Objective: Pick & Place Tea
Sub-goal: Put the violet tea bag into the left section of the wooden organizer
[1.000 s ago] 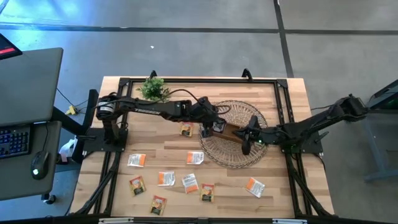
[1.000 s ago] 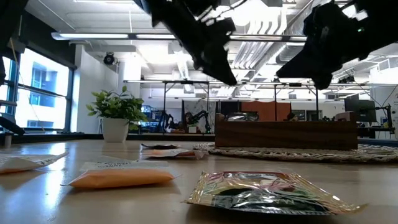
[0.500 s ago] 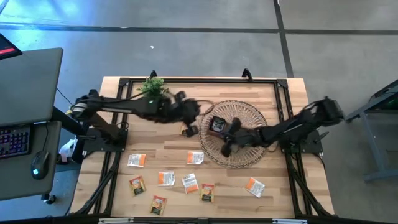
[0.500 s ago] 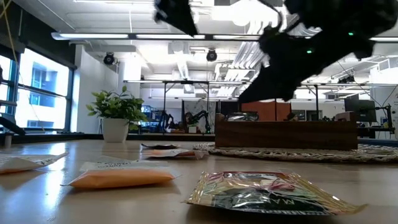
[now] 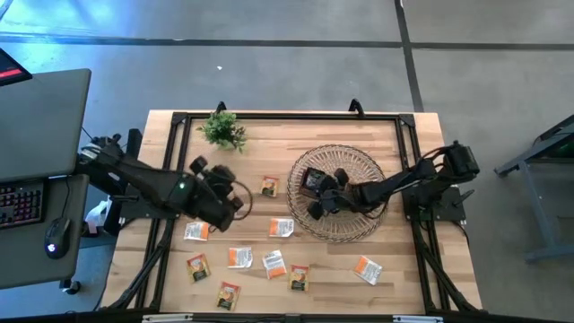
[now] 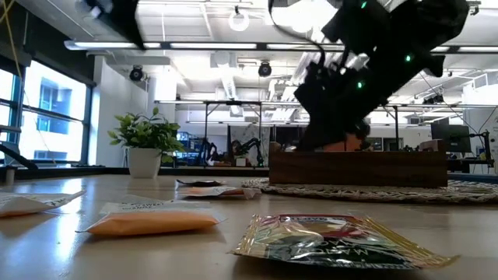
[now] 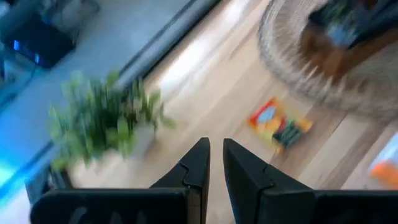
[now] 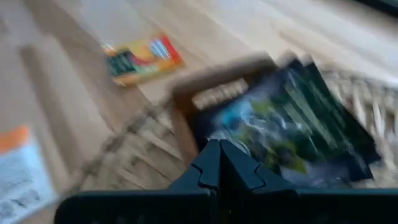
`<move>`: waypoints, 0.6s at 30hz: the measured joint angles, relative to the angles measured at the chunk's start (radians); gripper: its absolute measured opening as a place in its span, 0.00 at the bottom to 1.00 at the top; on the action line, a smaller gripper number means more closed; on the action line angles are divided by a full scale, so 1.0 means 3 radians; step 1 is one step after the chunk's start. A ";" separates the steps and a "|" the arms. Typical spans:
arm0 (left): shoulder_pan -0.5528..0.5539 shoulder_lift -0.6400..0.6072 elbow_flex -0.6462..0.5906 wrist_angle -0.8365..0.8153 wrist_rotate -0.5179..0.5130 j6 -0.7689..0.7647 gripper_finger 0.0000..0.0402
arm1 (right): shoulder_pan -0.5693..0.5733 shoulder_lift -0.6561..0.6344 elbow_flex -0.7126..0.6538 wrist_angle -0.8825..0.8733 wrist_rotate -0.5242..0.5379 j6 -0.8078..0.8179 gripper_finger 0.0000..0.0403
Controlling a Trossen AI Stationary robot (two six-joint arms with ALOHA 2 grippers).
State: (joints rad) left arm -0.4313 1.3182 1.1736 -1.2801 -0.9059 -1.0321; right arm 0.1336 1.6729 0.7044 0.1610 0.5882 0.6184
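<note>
Nine-odd tea packets [image 5: 281, 228] on wooden table [image 5: 404, 144] | left fingers [image 7: 212, 163] slightly parted, empty | right fingers [image 8: 219, 163] closed

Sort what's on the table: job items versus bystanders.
Job items: small flat square tea packets scattered on the wood; brown wooden tray on the round wicker basket, holding a dark packet.

Bystanders: small green potted plant.
</note>
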 joint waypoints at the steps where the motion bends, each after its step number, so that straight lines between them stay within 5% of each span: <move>1: -0.0049 -0.0041 -0.0147 0.0024 0.0002 -0.0158 0.11 | -0.0037 0.0007 0.0003 -0.0045 -0.0033 0.0066 0.00; 9: -0.0089 -0.0145 -0.0993 0.0218 0.0139 -0.0905 0.11 | -0.0207 0.0131 0.0099 -0.0026 -0.0488 -0.0090 0.00; 18: -0.0091 -0.0141 -0.1125 0.0403 0.0188 -0.1002 0.11 | -0.0226 0.0146 0.0650 -0.0811 -0.0746 -0.0515 0.00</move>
State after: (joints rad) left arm -0.4587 1.2758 0.8360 -1.1593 -0.8495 -1.3327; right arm 0.0658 1.7168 0.8993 -0.0823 0.3644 0.4638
